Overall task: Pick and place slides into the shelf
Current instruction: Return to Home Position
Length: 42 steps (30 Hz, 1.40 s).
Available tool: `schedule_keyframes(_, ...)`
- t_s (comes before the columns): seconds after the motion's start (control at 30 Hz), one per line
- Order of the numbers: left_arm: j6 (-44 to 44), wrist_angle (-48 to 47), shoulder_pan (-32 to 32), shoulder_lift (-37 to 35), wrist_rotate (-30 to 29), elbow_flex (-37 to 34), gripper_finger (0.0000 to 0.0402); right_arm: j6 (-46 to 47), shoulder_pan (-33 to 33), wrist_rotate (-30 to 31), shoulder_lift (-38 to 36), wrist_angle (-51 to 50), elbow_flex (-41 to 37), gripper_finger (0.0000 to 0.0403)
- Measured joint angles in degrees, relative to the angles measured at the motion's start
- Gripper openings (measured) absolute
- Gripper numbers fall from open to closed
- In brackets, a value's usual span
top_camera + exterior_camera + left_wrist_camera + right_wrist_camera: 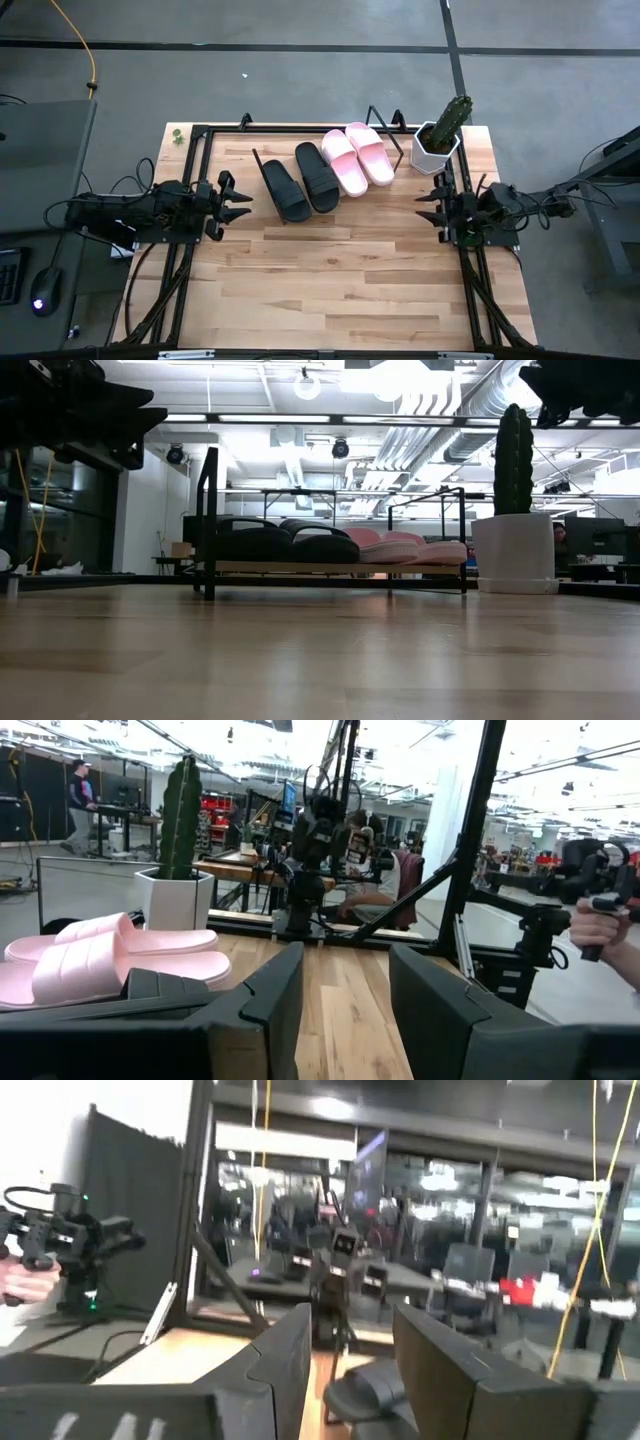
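Note:
Two black slides [300,182] and two pale pink slides [357,157] lie side by side, soles down, on the slanted shelf [300,568] at the table's far middle. The low view shows the black pair [280,542] and the pink pair [405,547] on the board. My left gripper [238,205] stands open at the table's left side, level, pointing toward the middle, with nothing between its fingers [270,1000]. Opposite it at the right side, my right gripper [430,205] is open and empty. The left wrist view catches the pink slides [100,965]; the right wrist view shows a black slide [370,1390].
A cactus in a white pot [440,140] stands at the far right corner, beside the shelf's pink end. Black frame rails [190,170] run along the table's left, right and far sides. Beyond the table, a person's hand [605,925] holds a controller. Bare wooden tabletop [330,280] lies between the arms.

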Motion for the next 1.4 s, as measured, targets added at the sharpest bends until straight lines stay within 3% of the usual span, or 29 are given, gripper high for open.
schedule_keyframes(0.07, -0.01, 0.0, -0.01, 0.0, -0.01, 0.02, 0.0134, -1.5, 0.02, -0.17, 0.02, 6.38, -4.19, 0.0134)
schedule_keyframes(0.2, -0.04, 0.02, -0.01, 0.01, -0.01, 0.02, 0.0134, -2.24, -0.03, 5.28, 0.27, 6.4, -5.27, 0.0134)
schedule_keyframes(0.5, -0.02, 0.02, -0.02, 0.02, -0.58, 0.04, 0.0134, -1.42, -0.02, 1.59, 0.31, 6.72, -5.27, 0.0134)
schedule_keyframes(1.13, 4.94, -9.23, 0.0, 0.02, -3.29, 0.07, 0.0134, 1.91, -0.02, 3.9, 0.31, -6.6, -5.29, 0.0134)
schedule_keyframes(1.4, 6.46, -13.67, 0.0, 0.02, -5.92, 0.07, 0.0134, 2.08, -0.02, 4.24, 0.43, -6.48, -5.32, 0.0134)
